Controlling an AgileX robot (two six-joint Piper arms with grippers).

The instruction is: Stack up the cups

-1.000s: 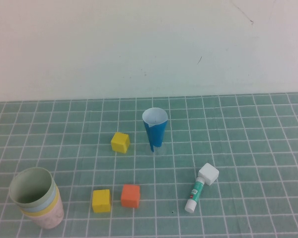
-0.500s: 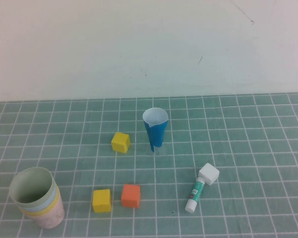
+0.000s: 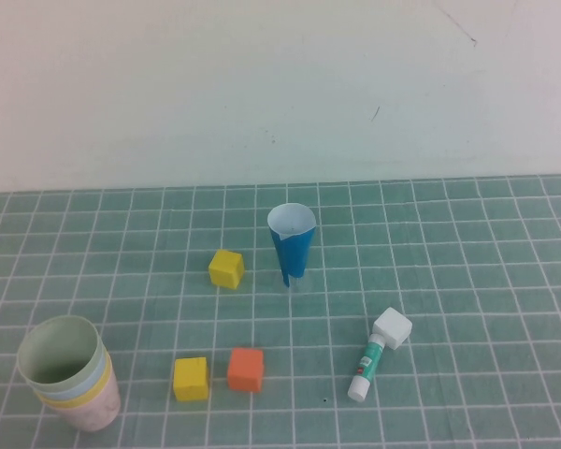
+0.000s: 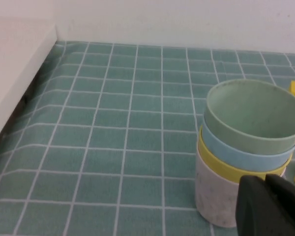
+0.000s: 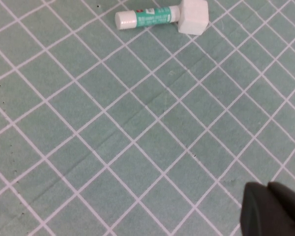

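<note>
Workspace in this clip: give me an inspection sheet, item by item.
Surface: green grid mat.
Job's things: cups nested upright in one stack, near-left; pale green on top, then light blue, yellow, pink.
Clutter: dark-blue cone, two yellow cubes, orange cube, glue stick lying flat.
Grippers: left gripper shut, beside the stack; right gripper shut, over bare mat.
Cables: nothing seen.
Surroundings: white wall.

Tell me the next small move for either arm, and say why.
Probably none beyond parking both arms. The pale green cup, light blue cup, yellow cup and pink cup already sit nested upright in one stack. The left hand, shut, is beside it holding nothing; the right hand, shut, hangs over bare mat.
</note>
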